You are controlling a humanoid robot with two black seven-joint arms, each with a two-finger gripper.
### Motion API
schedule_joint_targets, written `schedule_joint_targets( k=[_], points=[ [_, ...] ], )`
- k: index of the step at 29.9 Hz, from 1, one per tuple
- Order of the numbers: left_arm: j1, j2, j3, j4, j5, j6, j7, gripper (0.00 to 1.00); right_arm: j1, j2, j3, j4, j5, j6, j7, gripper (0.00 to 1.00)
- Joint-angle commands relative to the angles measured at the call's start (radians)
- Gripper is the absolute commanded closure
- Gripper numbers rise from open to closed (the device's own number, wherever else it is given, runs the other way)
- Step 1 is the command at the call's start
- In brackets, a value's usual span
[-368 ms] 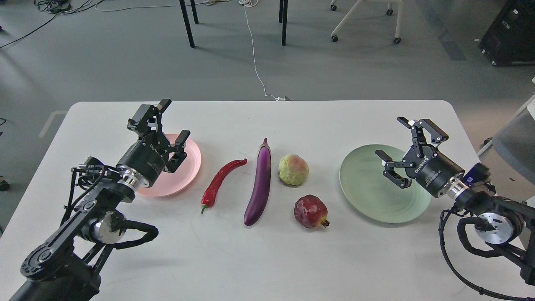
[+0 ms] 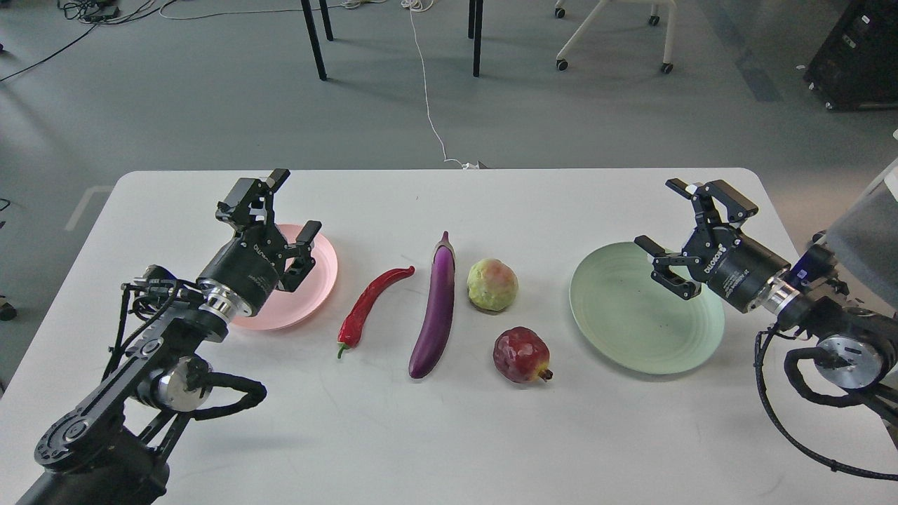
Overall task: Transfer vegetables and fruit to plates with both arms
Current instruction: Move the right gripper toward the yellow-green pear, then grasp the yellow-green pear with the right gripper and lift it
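On the white table lie a red chili pepper point(image 2: 368, 303), a purple eggplant point(image 2: 435, 308), a round yellow-green fruit point(image 2: 492, 284) and a dark red pomegranate-like fruit point(image 2: 521, 355), all in the middle. The pale pink plate point(image 2: 319, 270) is at the left and holds nothing. The pale green plate point(image 2: 631, 315) is at the right and holds nothing. My left gripper point(image 2: 295, 203) is open and empty above the pink plate. My right gripper point(image 2: 663, 217) is open and empty above the green plate's right side.
The table point(image 2: 449, 435) has rounded corners and its far edge runs behind the grippers. Beyond it are black table legs point(image 2: 314, 38), a white cable point(image 2: 428, 91) on the floor and a wheeled chair base point(image 2: 610, 28).
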Motion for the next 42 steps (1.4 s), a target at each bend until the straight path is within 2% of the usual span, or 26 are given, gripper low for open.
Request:
schedule_joint_targets(
  k=[1, 6, 8, 12, 17, 21, 28, 36, 42],
  points=[
    [-0.007, 0.02, 0.0, 0.0, 0.008, 0.003, -0.027, 0.02, 0.209, -0.04, -0.15, 0.009, -0.259, -0.005, 0.0, 0.01],
    [-0.004, 0.028, 0.0, -0.006, 0.0, 0.002, -0.036, 0.02, 0.582, -0.023, -0.51, 0.012, -0.386, -0.013, 0.0, 0.01],
    [-0.001, 0.026, 0.0, -0.008, 0.0, 0.002, -0.038, 0.02, 0.701, 0.043, -0.641, 0.011, -0.472, -0.03, 0.0, 0.01],
    [0.0, 0.022, 0.0, -0.008, 0.0, 0.003, -0.043, 0.02, 0.829, 0.227, -0.856, -0.003, -0.728, -0.206, 0.0, 0.01],
    [0.005, 0.022, 0.0, -0.021, 0.002, 0.005, -0.043, 0.02, 0.865, 0.434, -1.08, -0.061, -0.779, -0.343, 0.0, 0.01],
    [0.01, 0.022, 0.0, -0.023, 0.002, 0.005, -0.043, 0.02, 0.865, 0.557, -1.146, -0.116, -0.778, -0.41, 0.0, 0.01],
    [0.02, 0.022, -0.002, -0.026, 0.002, 0.005, -0.043, 0.02, 0.848, 0.681, -1.191, -0.198, -0.776, -0.419, 0.0, 0.01],
    [0.031, 0.022, -0.002, -0.038, 0.002, 0.003, -0.043, 0.02, 0.757, 0.719, -1.246, -0.279, -0.767, -0.508, 0.0, 0.04],
    [0.033, 0.022, -0.002, -0.043, 0.002, 0.003, -0.043, 0.02, 0.733, 0.719, -1.258, -0.298, -0.724, -0.518, 0.0, 0.1]
  ],
)
